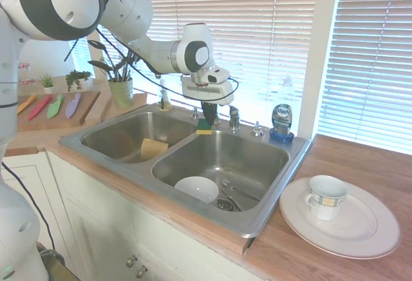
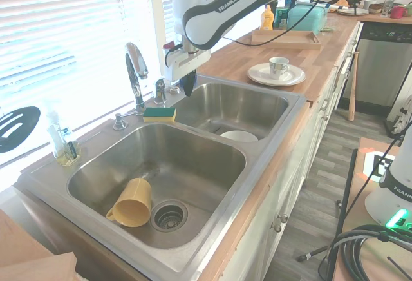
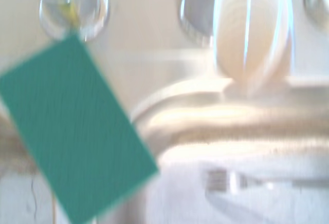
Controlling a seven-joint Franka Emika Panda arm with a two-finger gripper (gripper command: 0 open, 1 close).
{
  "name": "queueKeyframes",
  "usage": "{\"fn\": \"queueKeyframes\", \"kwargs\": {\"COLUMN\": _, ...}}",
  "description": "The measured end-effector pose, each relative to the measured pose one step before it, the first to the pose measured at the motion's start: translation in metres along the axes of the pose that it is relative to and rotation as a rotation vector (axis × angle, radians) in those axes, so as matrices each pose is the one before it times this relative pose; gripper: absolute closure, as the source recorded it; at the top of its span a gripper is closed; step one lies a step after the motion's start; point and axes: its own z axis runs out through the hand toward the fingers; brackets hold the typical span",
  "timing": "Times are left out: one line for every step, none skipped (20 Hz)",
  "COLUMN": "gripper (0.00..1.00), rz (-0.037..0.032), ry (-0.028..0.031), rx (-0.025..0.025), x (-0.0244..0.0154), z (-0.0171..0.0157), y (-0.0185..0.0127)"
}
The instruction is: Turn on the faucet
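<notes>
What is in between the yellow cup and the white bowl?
The steel divider of the sink stands between them: the yellow cup lies in one basin, the white bowl in the other. The second exterior view shows it best.

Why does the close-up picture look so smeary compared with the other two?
The wrist view is out of focus: the green sponge and a fork show only as soft shapes. Both exterior views are sharp, though daylight through the blinds washes out the window and glints off the faucet.
</notes>
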Motion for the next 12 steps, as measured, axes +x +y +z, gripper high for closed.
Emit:
{"fn": "queueKeyframes", "kwargs": {"gripper": 1.0, "rz": 0.00233, "ry": 0.00112, "rx": 0.00152, "x": 0.00392, "z": 0.0011, "y": -0.00497}}
{"fn": "queueKeyframes", "kwargs": {"gripper": 1.0, "rz": 0.00293, "ry": 0.00136, "rx": 0.00381, "x": 0.00345, "z": 0.00081, "y": -0.00446}}
{"fn": "queueKeyframes", "kwargs": {"gripper": 1.0, "rz": 0.00301, "ry": 0.00047, "rx": 0.00447, "x": 0.00302, "z": 0.00078, "y": -0.00443}}
{"fn": "queueKeyframes", "kwargs": {"gripper": 1.0, "rz": 0.00211, "ry": 0.00029, "rx": 0.00437, "x": 0.00235, "z": 0.00064, "y": -0.00422}}
{"fn": "queueKeyframes", "kwargs": {"gripper": 1.0, "rz": 0.00127, "ry": 0.00174, "rx": 0.00496, "x": 0.00212, "z": 0.00032, "y": -0.00402}}
{"fn": "queueKeyframes", "kwargs": {"gripper": 1.0, "rz": 0.0012, "ry": 0.00204, "rx": 0.00428, "x": 0.00185, "z": 0.00037, "y": -0.00302}}
{"fn": "queueKeyframes", "kwargs": {"gripper": 1.0, "rz": 0.00106, "ry": 0.00257, "rx": 0.00408, "x": 0.0015, "z": 0.00047, "y": -0.00236}}
{"fn": "queueKeyframes", "kwargs": {"gripper": 1.0, "rz": 0.00336, "ry": 0.00587, "rx": 0.00694, "x": 0.0016, "z": 0.00041, "y": -0.00198}}
{"fn": "queueKeyframes", "kwargs": {"gripper": 1.0, "rz": 0.0069, "ry": 0.00842, "rx": 0.00898, "x": 0.00179, "z": 0.00009, "y": -0.00177}}
{"fn": "queueKeyframes", "kwargs": {"gripper": 1.0, "rz": 0.00959, "ry": 0.0135, "rx": 0.01309, "x": 0.00177, "z": 0.00003, "y": -0.00143}}
{"fn": "queueKeyframes", "kwargs": {"gripper": 1.0, "rz": 0.00935, "ry": 0.01688, "rx": 0.0149, "x": 0.00192, "z": -0.00039, "y": -0.00152}}
{"fn": "queueKeyframes", "kwargs": {"gripper": 1.0, "rz": 0.00476, "ry": 0.01784, "rx": 0.01454, "x": 0.00198, "z": -0.0003, "y": -0.00125}}
